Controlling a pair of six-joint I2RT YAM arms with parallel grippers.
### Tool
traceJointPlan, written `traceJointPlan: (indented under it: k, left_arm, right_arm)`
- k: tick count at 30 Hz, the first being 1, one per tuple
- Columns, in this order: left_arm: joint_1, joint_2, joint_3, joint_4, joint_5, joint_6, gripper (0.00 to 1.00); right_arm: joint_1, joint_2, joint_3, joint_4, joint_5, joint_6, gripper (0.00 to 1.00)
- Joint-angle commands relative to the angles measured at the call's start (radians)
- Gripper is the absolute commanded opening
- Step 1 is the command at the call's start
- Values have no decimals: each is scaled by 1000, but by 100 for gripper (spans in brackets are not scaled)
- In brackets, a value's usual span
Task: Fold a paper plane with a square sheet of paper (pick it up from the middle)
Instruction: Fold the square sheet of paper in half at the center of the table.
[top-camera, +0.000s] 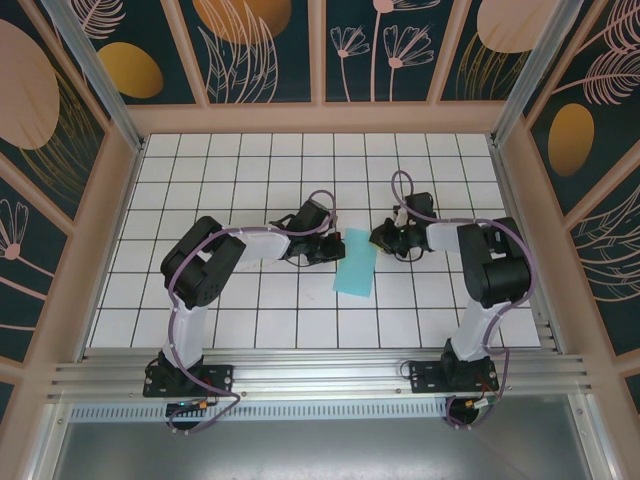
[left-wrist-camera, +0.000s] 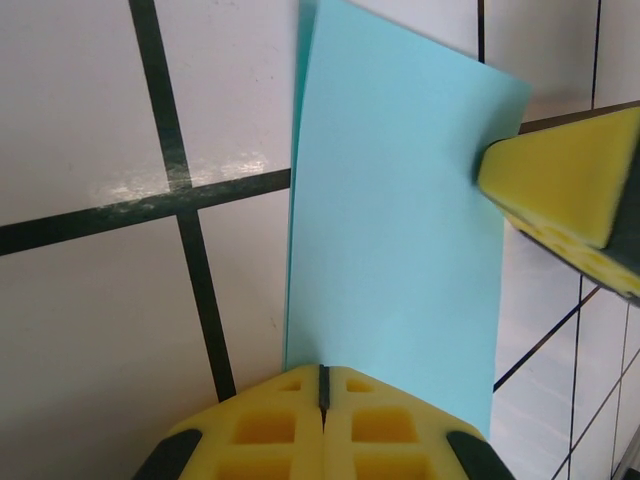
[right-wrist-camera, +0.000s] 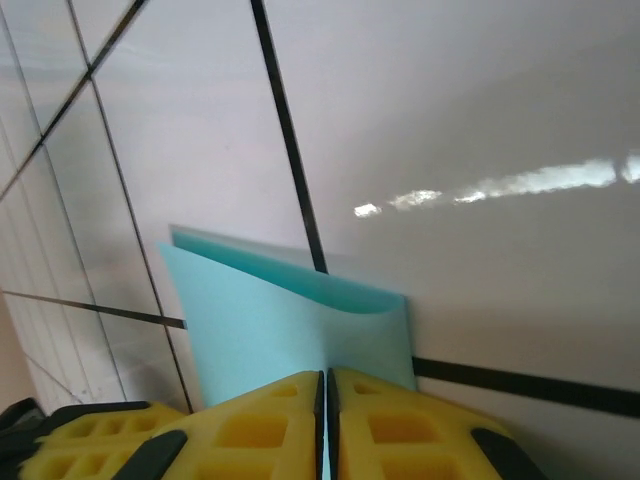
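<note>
1. Top external view: the sheet of paper (top-camera: 356, 263), light teal and folded into a narrow rectangle, lies on the white tiled table (top-camera: 230, 170) just right of the frame's centre. Its long sides run from upper right to lower left.
2. Same view: the left gripper (top-camera: 333, 252) meets the sheet's left long side. The right gripper (top-camera: 380, 238) meets its upper right corner. The sheet lies between the two.
3. Left wrist view: the left gripper (left-wrist-camera: 322, 398) sits at the bottom centre, its yellow jaws pressed tight together, and the tips touch the left long side of the sheet (left-wrist-camera: 395, 230). Whether paper lies between the jaws cannot be told.
4. Same view: the right gripper (left-wrist-camera: 500, 175) comes in from the right edge of the frame and touches the sheet's far right corner.
5. Right wrist view: the right gripper (right-wrist-camera: 326, 400) sits at the bottom centre with its jaws nearly together. A sliver of teal shows in the slit, but it does not pinch the sheet's (right-wrist-camera: 270, 320) edge. Two layers show, the upper one bowed slightly.
</note>
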Motion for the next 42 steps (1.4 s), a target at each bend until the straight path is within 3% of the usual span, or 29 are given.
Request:
traceJointPlan:
  k: [1, 9, 20, 32, 42]
  left_arm:
    - [-4, 44, -27, -126, -63, 24, 0]
    - [-4, 41, -33, -127, -67, 27, 0]
    - [-5, 43, -25, -133, -65, 28, 0]
    - [-5, 39, -22, -140, -64, 31, 0]
    - [-5, 37, -14, -139, -65, 26, 0]
  right_arm:
    - [-2, 23, -1, -17, 35, -19, 14]
    - [-15, -45, 76, -56, 14, -21, 15]
    - [-21, 67, 68, -33, 24, -18, 14]
    - [-31, 5, 148, -84, 0, -15, 14]
    - [-30, 66, 99, -49, 32, 9, 14]
